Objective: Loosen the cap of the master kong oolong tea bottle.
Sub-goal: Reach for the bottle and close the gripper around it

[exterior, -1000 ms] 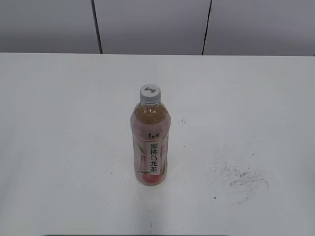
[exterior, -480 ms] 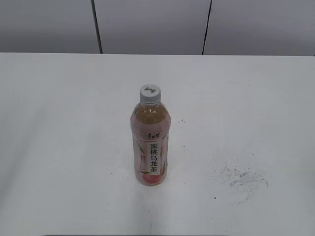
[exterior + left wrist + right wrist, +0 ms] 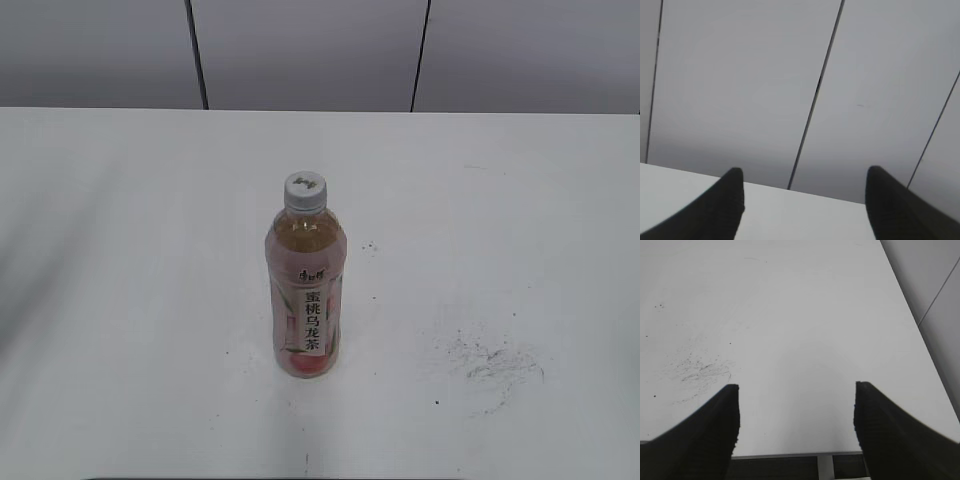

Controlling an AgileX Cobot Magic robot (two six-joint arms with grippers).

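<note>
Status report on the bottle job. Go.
Left gripper open, empty, facing the wall. Right gripper open, empty, over bare table. Bottle upright mid-table, cap on, untouched. Nothing in the way.

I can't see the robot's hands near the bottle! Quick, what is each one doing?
Left gripper: open, holding nothing.
Right gripper: open, holding nothing.

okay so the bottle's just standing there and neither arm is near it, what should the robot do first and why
Probably bring the left gripper down toward the bottle to steady its body. The bottle stands upright and alone on the table, cap still on, and both grippers are open and empty; the left wrist view shows mostly wall, no bottle.
</note>
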